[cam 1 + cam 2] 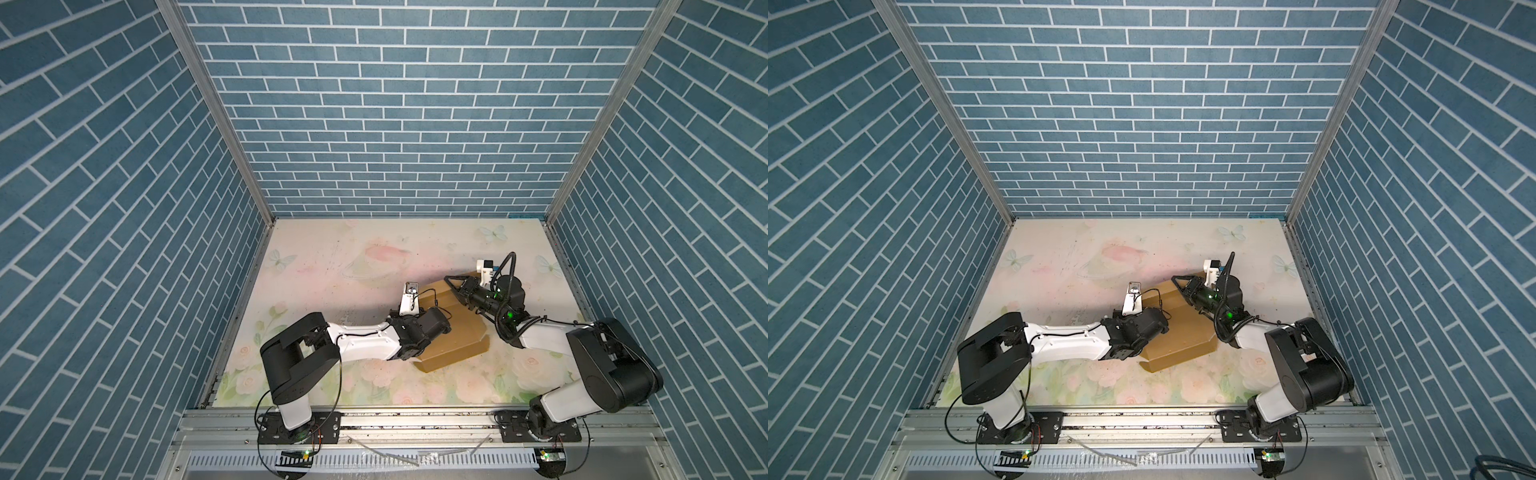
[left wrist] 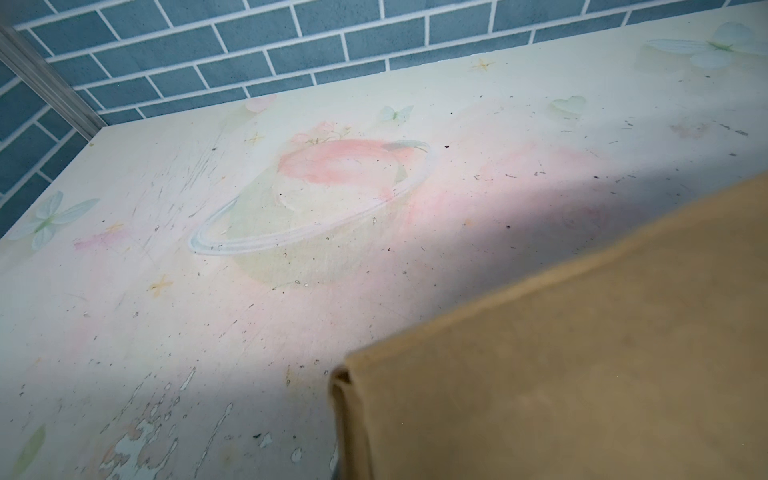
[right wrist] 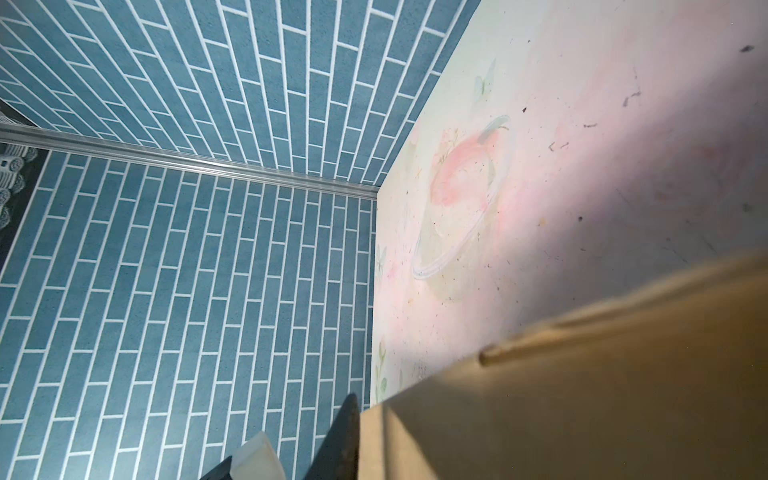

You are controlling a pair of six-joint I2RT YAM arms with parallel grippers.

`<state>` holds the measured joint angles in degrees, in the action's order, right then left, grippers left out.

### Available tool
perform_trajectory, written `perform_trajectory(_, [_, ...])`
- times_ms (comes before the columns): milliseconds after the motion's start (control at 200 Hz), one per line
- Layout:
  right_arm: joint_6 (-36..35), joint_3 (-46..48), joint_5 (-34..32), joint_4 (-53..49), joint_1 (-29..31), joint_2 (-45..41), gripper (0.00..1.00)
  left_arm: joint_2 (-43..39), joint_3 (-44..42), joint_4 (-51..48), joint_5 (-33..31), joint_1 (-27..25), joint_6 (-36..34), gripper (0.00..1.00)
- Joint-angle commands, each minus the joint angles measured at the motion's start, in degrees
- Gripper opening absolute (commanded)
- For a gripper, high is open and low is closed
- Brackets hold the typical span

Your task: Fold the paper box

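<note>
The left end effector (image 1: 447, 328) pinches the paper box (image 1: 461, 338) on the tabletop (image 1: 332, 257), while the right end effector (image 1: 449, 282) stands narrowly parted (at the far flap).

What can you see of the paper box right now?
The paper box is plain brown unprinted cardboard, partly folded: its far wall stands raised, and a panel with an angled corner lies toward the near edge. It sits on the floral table, right of centre. The left gripper is over its left side, contact hidden; the right gripper, jaws apart, is at the raised far edge.
</note>
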<state>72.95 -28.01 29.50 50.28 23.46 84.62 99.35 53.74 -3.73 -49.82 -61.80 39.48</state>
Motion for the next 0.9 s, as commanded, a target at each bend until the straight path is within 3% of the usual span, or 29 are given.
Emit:
perform_trajectory(0, [-4.4, -3.2, -2.2, -7.0, -0.1, -3.6, 0.33, -1.2, -3.4, 5.8, 1.9, 0.8, -6.7, 0.09])
perform_trajectory(285, [-8.2, -5.9, -6.2, -18.5, 0.4, -8.6, 0.33, -0.3, -3.4, 9.2, 3.2, 0.7, -10.7, 0.09])
perform_trajectory(585, [-7.6, -5.0, -10.0, -19.2, 0.9, -9.5, 0.12, 1.0, -1.4, 6.9, 2.9, 0.7, -9.2, 0.1])
perform_trajectory(895, [-6.2, -3.5, -13.1, -18.7, 1.4, -9.9, 0.07, 2.1, -0.5, 6.5, 2.5, 0.8, -8.4, 0.17])
